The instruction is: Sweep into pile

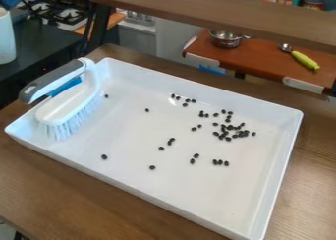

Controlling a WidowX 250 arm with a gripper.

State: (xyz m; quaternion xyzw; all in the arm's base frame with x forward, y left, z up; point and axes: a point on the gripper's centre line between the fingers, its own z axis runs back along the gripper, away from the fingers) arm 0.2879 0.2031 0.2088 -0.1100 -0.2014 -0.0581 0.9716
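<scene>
A white tray lies on the wooden table. Small dark beans are scattered over its floor, with the densest cluster right of the middle and looser ones towards the back, centre and front. Single beans lie farther left, one near the front wall and one beside the brush. The white brush with a grey and white handle stands bristles down in the tray's left end, its handle reaching over the left wall.
A wooden shelf crosses above the tray's back side. Behind are a metal bowl and a spoon with a green handle on a reddish-brown board. A dark counter and a stove stand at the upper left.
</scene>
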